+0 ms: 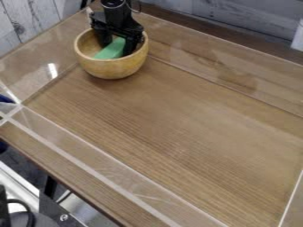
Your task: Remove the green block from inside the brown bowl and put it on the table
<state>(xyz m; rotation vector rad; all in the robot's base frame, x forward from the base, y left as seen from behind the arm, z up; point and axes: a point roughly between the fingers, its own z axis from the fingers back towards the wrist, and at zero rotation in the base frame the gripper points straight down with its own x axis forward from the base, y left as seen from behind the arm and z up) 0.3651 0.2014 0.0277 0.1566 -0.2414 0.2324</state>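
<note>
The brown bowl (110, 64) stands on the table (178, 133) at the far left. Inside it lies the green block (112, 52), leaning against the bowl's inner wall. My black gripper (119, 39) reaches down into the bowl from above, open, with a finger on either side of the block's upper end. I cannot tell whether the fingers touch the block. Part of the block is hidden behind the fingers.
Clear plastic walls (71, 146) run along the table's edges, one at the front left and one along the back. A grey plank wall (30, 16) rises behind the bowl. Dark cables and metal framing sit below the front left corner.
</note>
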